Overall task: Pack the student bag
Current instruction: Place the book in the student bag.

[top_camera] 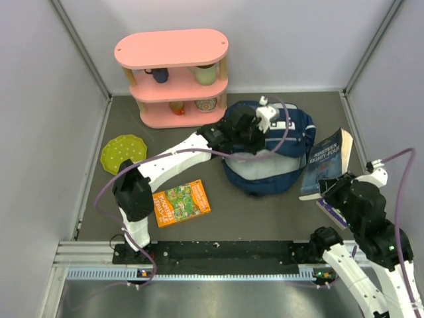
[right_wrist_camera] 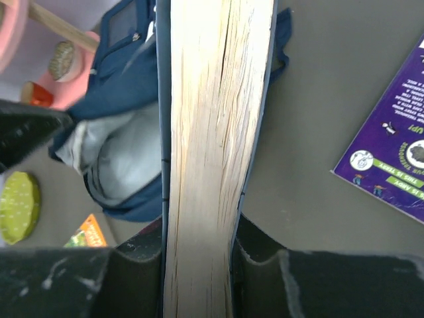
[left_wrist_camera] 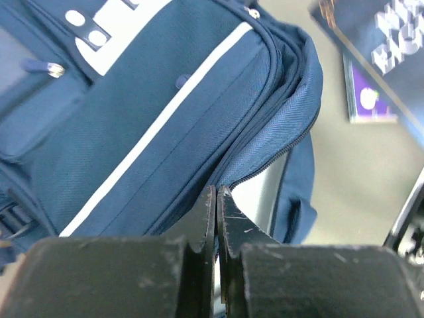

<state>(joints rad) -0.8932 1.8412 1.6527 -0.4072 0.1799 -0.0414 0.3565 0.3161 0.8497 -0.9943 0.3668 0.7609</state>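
Sitting on grey table point(top_camera: 265, 215) between pale walls point(top_camera: 40, 99): student bag point(top_camera: 298, 129).

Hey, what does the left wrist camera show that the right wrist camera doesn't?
Only left wrist: the bag's white stripe. Only right wrist: the right gripper clamping the thick book, the green plate, the orange book. Both: the left gripper at the bag's edge, the bag, the purple book, and the thick book itself.
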